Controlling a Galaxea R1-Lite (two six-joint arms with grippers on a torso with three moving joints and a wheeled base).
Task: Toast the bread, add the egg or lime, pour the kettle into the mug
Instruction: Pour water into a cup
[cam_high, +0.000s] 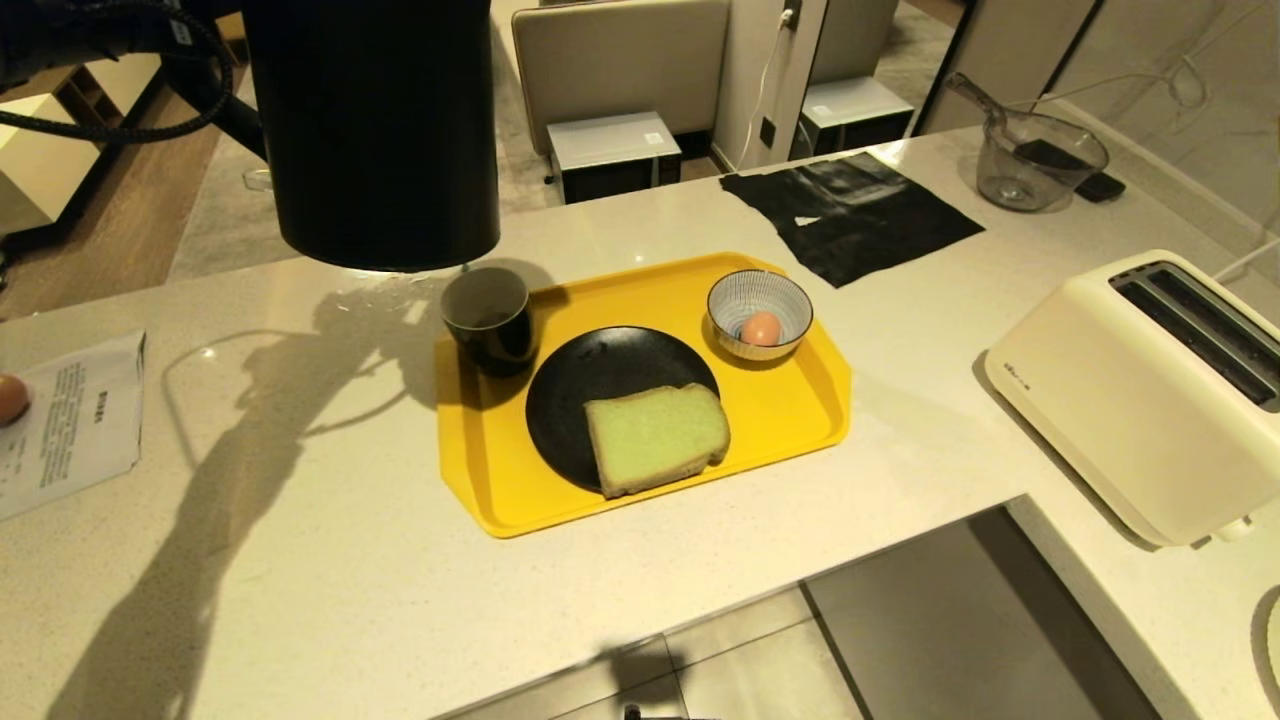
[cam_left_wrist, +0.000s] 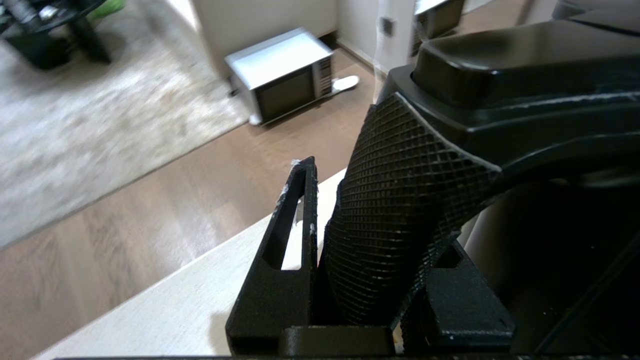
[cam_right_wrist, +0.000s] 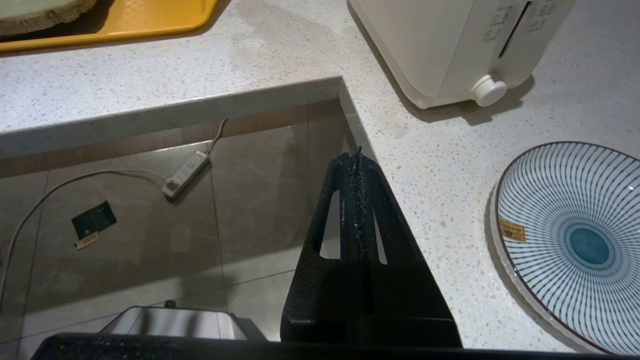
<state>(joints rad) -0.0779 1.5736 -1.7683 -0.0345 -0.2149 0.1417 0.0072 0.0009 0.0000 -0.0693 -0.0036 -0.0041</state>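
While your left gripper (cam_left_wrist: 370, 250) clamps the kettle (cam_high: 375, 130) at the mug's (cam_high: 490, 318) eleven o'clock, bread (cam_high: 655, 437) and egg (cam_high: 760, 328) sit placed; pouring remains. Right gripper (cam_right_wrist: 357, 210) closed, empty.

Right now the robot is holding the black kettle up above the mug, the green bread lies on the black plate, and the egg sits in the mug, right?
Not quite. The head view shows the egg in the striped bowl on the yellow tray, not in the mug. The rest holds: the left gripper grips the kettle by its handle above the mug, and the bread lies on the black plate.
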